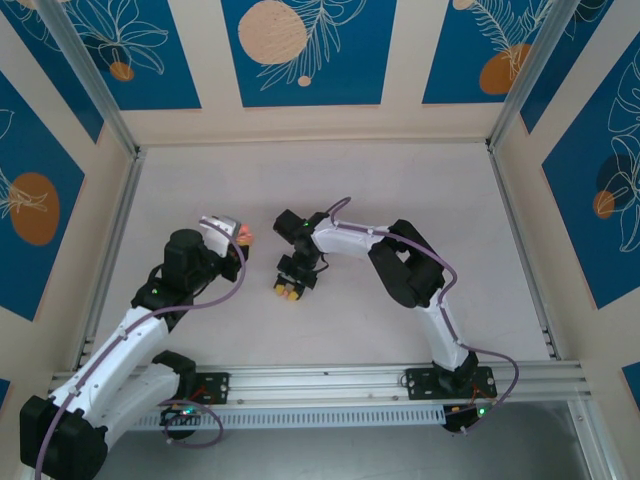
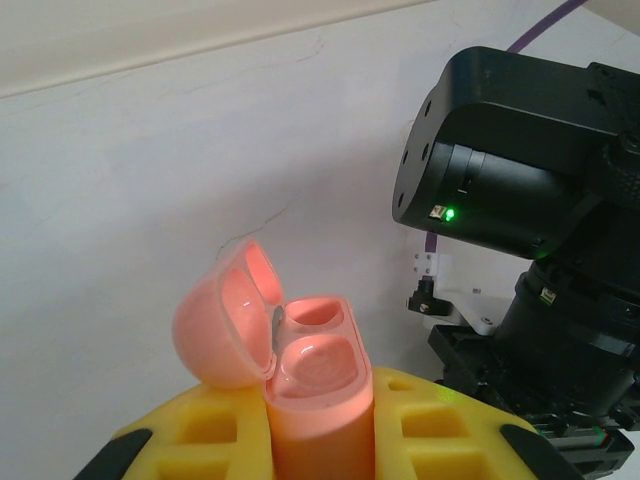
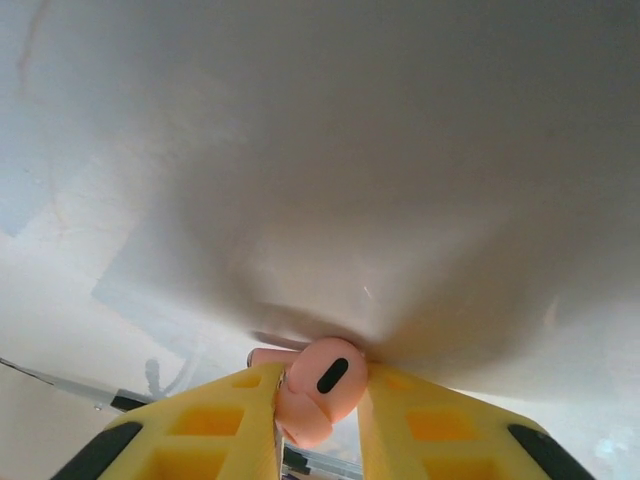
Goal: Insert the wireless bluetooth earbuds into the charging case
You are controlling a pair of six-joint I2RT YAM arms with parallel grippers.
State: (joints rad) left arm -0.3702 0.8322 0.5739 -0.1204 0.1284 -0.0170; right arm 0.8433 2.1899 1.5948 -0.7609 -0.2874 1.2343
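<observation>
From overhead the case (image 1: pixel 246 237) is only a pink speck at the tip of the left end effector (image 1: pixel 243 237), at 9 o'clock from the picture's centre. The right end effector (image 1: pixel 291 291) sits at 4 o'clock from it, near but apart, and its load is too small to make out there.

On the left wrist camera the left end effector (image 2: pixel 320 425) is clamped on the case (image 2: pixel 318 410). The lower body of the case is buried between the yellow fingers (image 2: pixel 215 435) and cut off by the bottom edge. Its lid (image 2: pixel 222 322) hangs open toward 10 o'clock. I can see two wells (image 2: pixel 312 362), but a grey sheen in the far one stops me reading what lies in it. The right arm (image 2: pixel 520 180) fills the 2 o'clock corner, cropped by the frame.

On the right wrist camera the right end effector (image 3: pixel 320 400) is closed on an earbud (image 3: pixel 322 385), with a finger pressing each side. The underside of the earbud is hidden between the fingers. A short pink stub pokes out at 10 o'clock, and I can't tell if it is the stem. The desk (image 3: pixel 350 150) behind is blurred and shadowed, so I can't judge whether the earbud touches it.

The case is smooth, glossy salmon plastic, pebble-rounded, with a domed lid. The earbud is pale pink and bulbous, with a black oval slot. The fingers are yellow with a grid of square recesses and black corners. The desk is matte off-white.
</observation>
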